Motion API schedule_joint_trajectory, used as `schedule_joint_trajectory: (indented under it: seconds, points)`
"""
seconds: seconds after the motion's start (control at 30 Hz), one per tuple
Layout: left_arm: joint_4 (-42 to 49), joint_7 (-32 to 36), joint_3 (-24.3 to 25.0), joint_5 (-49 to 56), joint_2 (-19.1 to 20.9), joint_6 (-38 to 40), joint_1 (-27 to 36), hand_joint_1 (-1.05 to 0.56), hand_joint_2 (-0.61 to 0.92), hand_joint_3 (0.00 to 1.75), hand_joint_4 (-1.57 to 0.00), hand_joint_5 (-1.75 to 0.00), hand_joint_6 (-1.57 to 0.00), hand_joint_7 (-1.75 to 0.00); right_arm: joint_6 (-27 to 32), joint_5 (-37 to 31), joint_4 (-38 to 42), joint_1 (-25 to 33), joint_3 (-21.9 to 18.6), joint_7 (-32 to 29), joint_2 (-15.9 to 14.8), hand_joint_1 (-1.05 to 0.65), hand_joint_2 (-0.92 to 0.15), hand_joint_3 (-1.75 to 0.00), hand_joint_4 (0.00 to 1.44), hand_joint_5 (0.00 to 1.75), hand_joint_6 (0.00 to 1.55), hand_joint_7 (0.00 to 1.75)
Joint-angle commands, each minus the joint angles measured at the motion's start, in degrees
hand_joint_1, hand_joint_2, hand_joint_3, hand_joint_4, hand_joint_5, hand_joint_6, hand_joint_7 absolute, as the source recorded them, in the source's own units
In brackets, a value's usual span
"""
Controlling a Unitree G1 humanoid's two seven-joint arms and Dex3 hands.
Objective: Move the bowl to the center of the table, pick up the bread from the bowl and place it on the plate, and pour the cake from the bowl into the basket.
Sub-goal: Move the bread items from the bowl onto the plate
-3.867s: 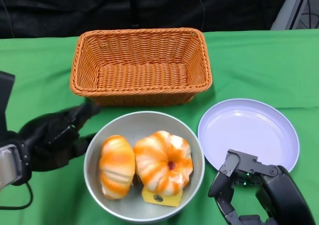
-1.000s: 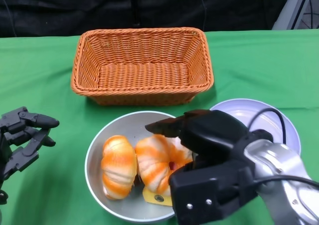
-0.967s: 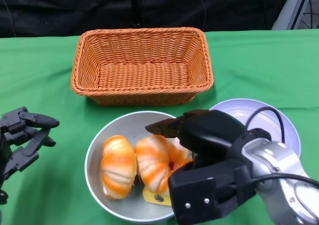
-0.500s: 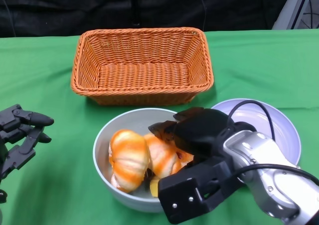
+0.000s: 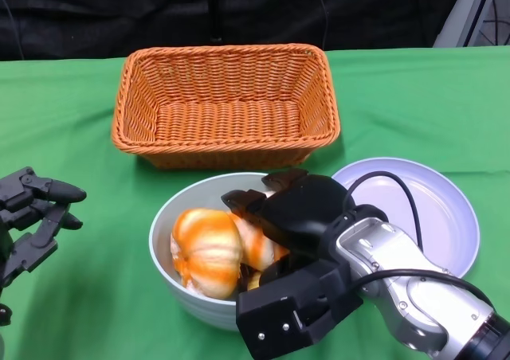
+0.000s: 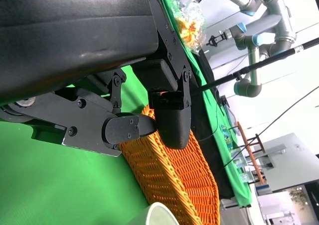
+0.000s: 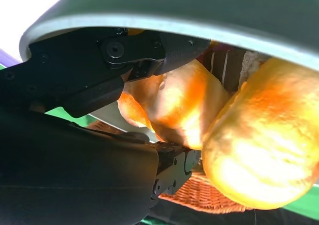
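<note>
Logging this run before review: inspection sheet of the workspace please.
Surface: green cloth over the table.
Job's things: bowl tilted, lifted at its right side, two orange breads inside; cake not discernible; basket empty; plate empty.
Clutter: nothing seen.
Robot hands: right robot hand reaches into the bowl, fingers open; left robot hand closed, apart.
Cables: black cable over the right wrist.
Surroundings: black backdrop.

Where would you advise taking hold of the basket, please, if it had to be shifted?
Probably by a long side of its rim. The basket is rectangular, empty and upright, with thin woven walls that flare out. The far long rim has the black backdrop right behind it; the near one is crowded by the bowl and the right hand.
</note>
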Motion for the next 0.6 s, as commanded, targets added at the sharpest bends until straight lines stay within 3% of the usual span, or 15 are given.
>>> schedule_joint_trajectory:
  seconds: [0.03,0.07,0.13,0.27,0.3,0.37,0.53,0.6]
  points:
    - [-0.26,0.22,0.04,-0.28,0.66,0.22,0.66,-0.16,0.85,0.49,-0.81,-1.33,-0.90,-0.94,-3.20,0.20,1.73,2.62,0.70,-6.21,-0.11,-0.56,-0.92,-0.03,0.89,0.34,0.64,0.04]
    - [-0.22,0.23,0.05,-0.30,0.65,0.32,0.61,-0.16,0.85,0.49,-0.81,-1.33,-0.90,-0.94,-4.26,0.37,2.17,2.76,0.62,-8.23,-0.17,-0.45,-0.92,-0.02,0.88,0.62,0.76,0.03]
    - [-0.20,0.23,0.04,-0.31,0.65,0.45,0.54,-0.15,0.85,0.49,-0.81,-1.33,-0.90,-0.93,-6.22,0.78,2.93,3.05,0.29,-11.71,-0.26,-0.34,-0.92,-0.01,0.80,1.00,0.90,0.04]
    - [0.09,0.15,-0.03,-0.21,0.73,0.21,0.36,-0.16,0.85,0.48,-0.81,-1.32,-0.91,-0.93,-11.57,2.32,6.28,2.51,-0.66,-18.01,-0.76,-0.32,-0.89,0.00,0.76,1.37,1.08,0.14]
    - [0.14,-0.07,0.00,-0.43,0.68,0.14,0.32,-0.17,0.85,0.47,-0.81,-1.32,-0.91,-0.92,-12.50,2.46,6.99,2.33,-0.76,-19.16,-0.88,-0.30,-0.91,0.00,0.73,1.48,1.05,0.30]
    - [0.22,-0.53,0.07,-0.90,0.55,-0.08,0.26,-0.16,0.86,0.47,-0.81,-1.32,-0.91,-0.92,-14.38,2.81,8.35,2.12,-1.08,-21.50,-1.00,-0.29,-0.92,0.00,0.72,1.54,0.92,0.60]
    - [0.33,-0.24,-0.08,-0.72,0.66,-0.33,0.24,-0.16,0.86,0.46,-0.82,-1.31,-0.92,-0.91,-18.18,2.81,11.06,1.72,-1.96,-28.38,-1.12,-0.27,-0.90,0.00,0.71,1.61,0.85,0.87]
    - [0.31,0.26,-0.12,-0.33,0.74,-0.35,0.30,-0.16,0.86,0.47,-0.83,-1.29,-0.92,-0.90,-19.03,2.90,11.47,1.50,-2.48,-29.92,-1.24,-0.29,-0.90,0.00,0.69,1.61,0.81,0.91]
